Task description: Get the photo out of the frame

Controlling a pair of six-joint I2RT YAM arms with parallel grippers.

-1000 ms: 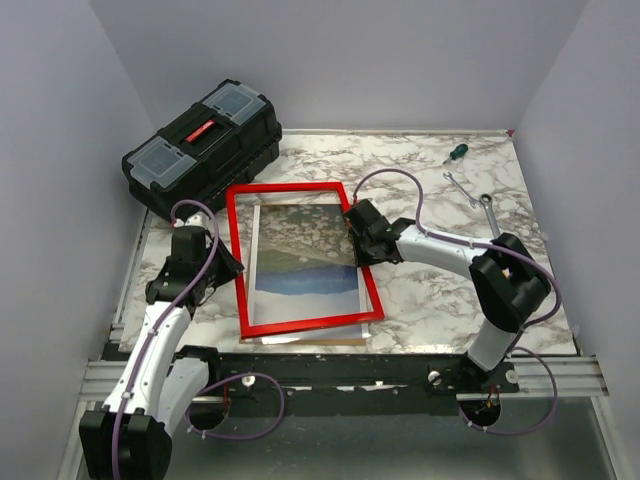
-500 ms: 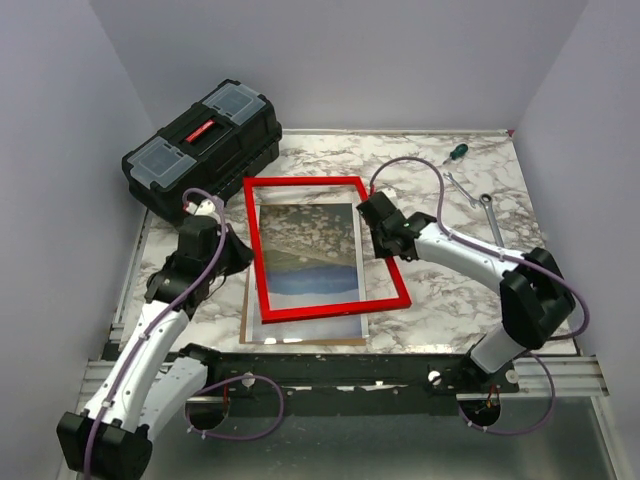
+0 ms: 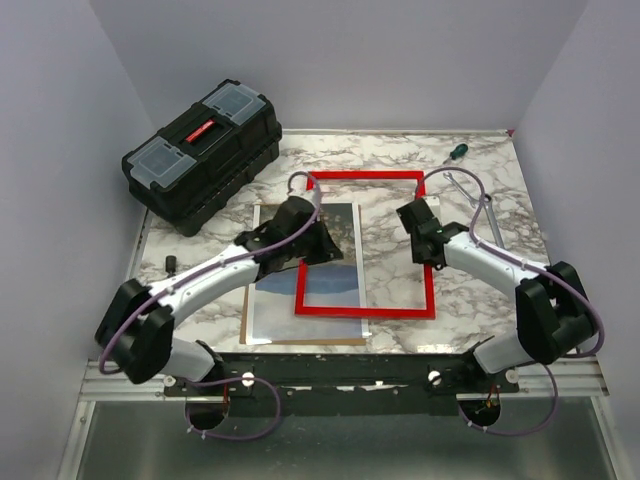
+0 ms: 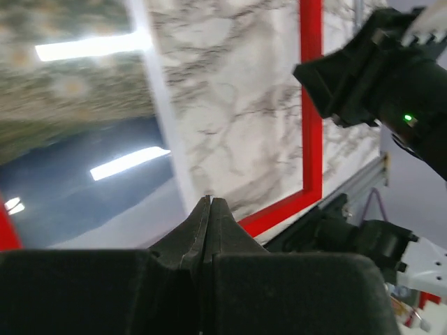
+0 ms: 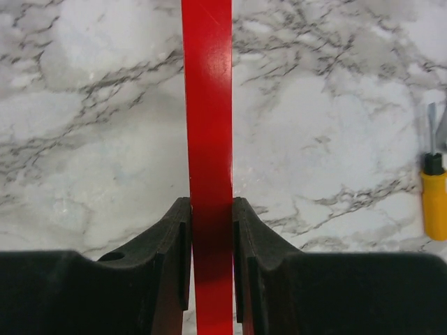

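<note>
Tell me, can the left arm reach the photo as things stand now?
Probably yes. The left gripper, shut, is right over the photo, which is mostly bare; the frame, held by the right gripper, crosses only its right part.

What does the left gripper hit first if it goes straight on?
Probably the photo, right at its white border; the shut left gripper aims there. It is still well above the photo, so it is not touching.

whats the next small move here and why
Probably slide the frame rightward with the right gripper, which is shut on its right bar: the frame's left bar lies across the photo, where the shut left gripper hovers.
</note>
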